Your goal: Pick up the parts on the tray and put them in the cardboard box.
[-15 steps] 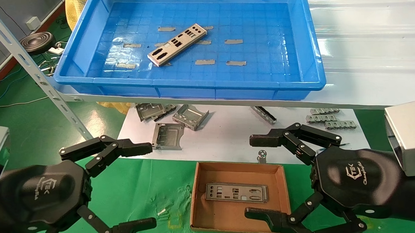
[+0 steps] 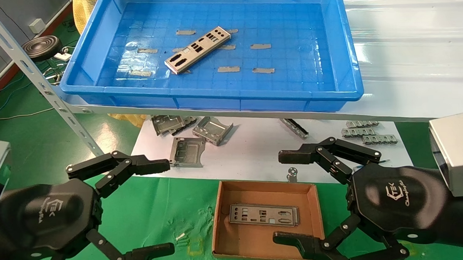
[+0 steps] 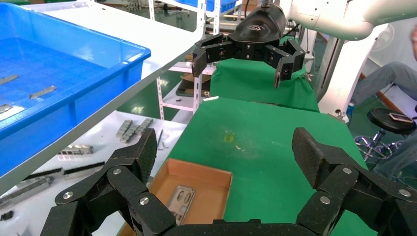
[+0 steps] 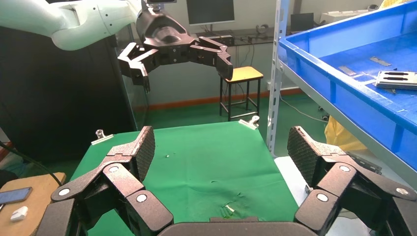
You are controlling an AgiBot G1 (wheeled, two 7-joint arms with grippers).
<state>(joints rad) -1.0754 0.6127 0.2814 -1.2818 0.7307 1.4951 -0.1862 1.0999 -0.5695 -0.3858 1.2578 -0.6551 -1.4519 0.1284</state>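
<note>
Hidden or cut off: the lower finger of the left gripper (image 2: 166,205) and of the right gripper (image 2: 282,197) both run off the bottom of the head view; the near right corner of the cardboard box (image 2: 221,219) is covered by the right gripper's lower finger
Writing: a white logo reading "TEK" with a slanted script word under it sits on each black gripper body; the script word is too small to read for sure
Plate in tray: one part (image 2: 198,49) lies flat on the grid floor of the blue tray (image 2: 211,98), long axis diagonal, far end toward the robot's right, near end toward its left, among small grey tape strips (image 2: 228,69)
Plate in box: a second part (image 2: 263,215) lies flat in the cardboard box, long axis running left to right
Left gripper: fingers spread wide, holding nothing, high over the green mat (image 2: 157,213) left of the box
Right gripper: fingers spread wide, holding nothing, at the box's right side
Elsewhere: folded grey brackets (image 2: 212,130) rest on the white sheet below the tray
</note>
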